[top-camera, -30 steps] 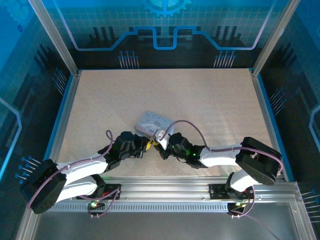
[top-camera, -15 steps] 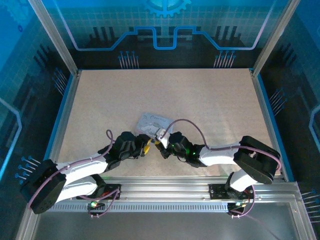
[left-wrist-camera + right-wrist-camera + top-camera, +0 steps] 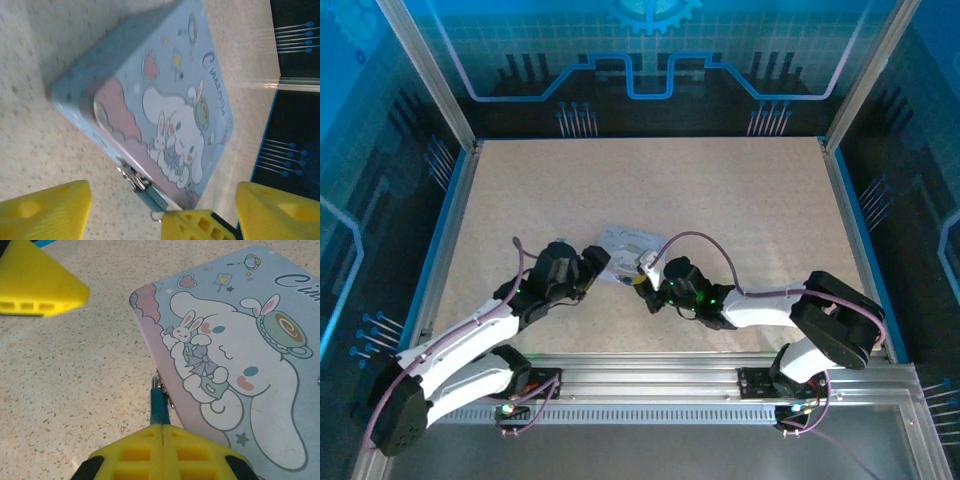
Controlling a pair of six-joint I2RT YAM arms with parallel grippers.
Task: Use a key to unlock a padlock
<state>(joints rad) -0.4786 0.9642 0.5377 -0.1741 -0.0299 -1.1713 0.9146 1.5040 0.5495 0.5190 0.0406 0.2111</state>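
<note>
Left arm: forearm runs from the near-left corner up and right across the table, wrist low, left gripper just short of the near-left side of the tin. On the left wrist view I see its yellow fingers spread wide with nothing between the pads, and the tin's latch edge sits in the gap ahead.

Right arm: elbow folded out at the near-right, forearm running left and low along the table, with the right gripper at the tin's near edge, facing the left one. Its pads are pressed together with no gap, and the seam sits right at the near end of the padlock.

The padlock is small and teal-dark, hanging on the latch at the tin's near edge, its shackle through the latch and its body pointing toward the right gripper. It touches the right pads. I can't tell whether they pinch the lock body or something thin in front of it.

I can't make out the key.

The tin lies flat on the table, print side up.
</note>
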